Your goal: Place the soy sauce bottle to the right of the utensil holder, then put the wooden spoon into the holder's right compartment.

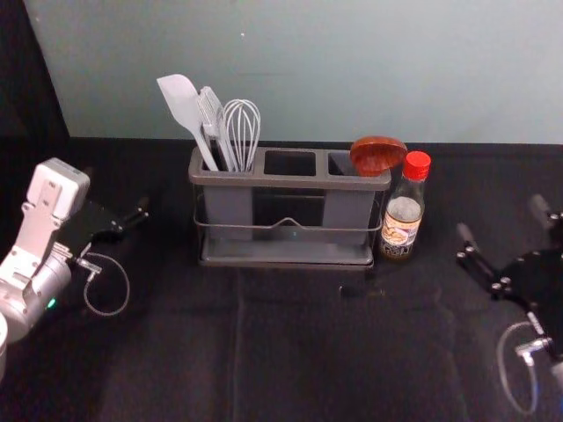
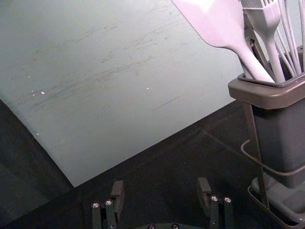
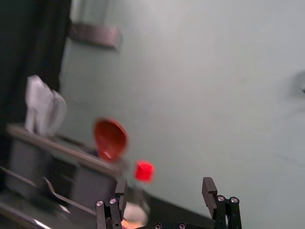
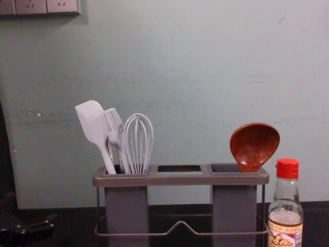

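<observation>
Spoon (image 3: pixel 110 139) in holder (image 3: pixel 71 153), bottle (image 3: pixel 144 171) beside, right gripper (image 1: pixel 502 220) spread

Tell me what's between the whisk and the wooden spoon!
Between the whisk and the wooden spoon is the middle opening of the holder, with nothing sticking out: the chest view shows it.

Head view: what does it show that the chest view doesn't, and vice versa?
Head view: right gripper, right edge, jaws open; base tray of the grey plastic utensil holder.
Chest view: rectangular wall socket strip, upper left.
Both: left gripper, left edge; the holder; white spatula, brush and whisk; brown wooden spoon in the right compartment; red-capped glass soy sauce bottle.
</observation>
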{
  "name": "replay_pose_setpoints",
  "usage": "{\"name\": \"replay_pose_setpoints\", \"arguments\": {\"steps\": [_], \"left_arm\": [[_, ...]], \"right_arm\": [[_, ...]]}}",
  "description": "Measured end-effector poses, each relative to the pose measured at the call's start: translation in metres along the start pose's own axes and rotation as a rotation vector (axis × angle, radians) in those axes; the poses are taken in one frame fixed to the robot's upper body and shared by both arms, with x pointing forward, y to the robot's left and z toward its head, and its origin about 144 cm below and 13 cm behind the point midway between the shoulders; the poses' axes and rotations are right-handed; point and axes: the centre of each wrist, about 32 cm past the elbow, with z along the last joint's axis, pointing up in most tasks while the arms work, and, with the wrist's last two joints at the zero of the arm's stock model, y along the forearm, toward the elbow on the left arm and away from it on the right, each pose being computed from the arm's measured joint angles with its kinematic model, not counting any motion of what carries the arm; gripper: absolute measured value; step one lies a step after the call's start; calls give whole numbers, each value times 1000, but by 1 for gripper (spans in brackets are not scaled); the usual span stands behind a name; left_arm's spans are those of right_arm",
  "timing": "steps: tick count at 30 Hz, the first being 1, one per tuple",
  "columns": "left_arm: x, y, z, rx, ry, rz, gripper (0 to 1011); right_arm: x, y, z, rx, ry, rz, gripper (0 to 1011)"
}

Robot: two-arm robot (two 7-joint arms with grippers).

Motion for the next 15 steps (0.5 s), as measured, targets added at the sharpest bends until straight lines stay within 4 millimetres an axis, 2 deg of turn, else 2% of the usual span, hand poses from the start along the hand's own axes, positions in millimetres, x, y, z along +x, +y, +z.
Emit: {"name": "replay_pose_setpoints", "arguments": {"steps": [5,15], "left_arm": [[0,0,0,0,0,0,1005],[0,0,0,0,0,0,1005]], "right_arm": [[16,1,-9,-77,-58,-39,1003],[39,27,-32,-155,-112,-68,1002]]}}
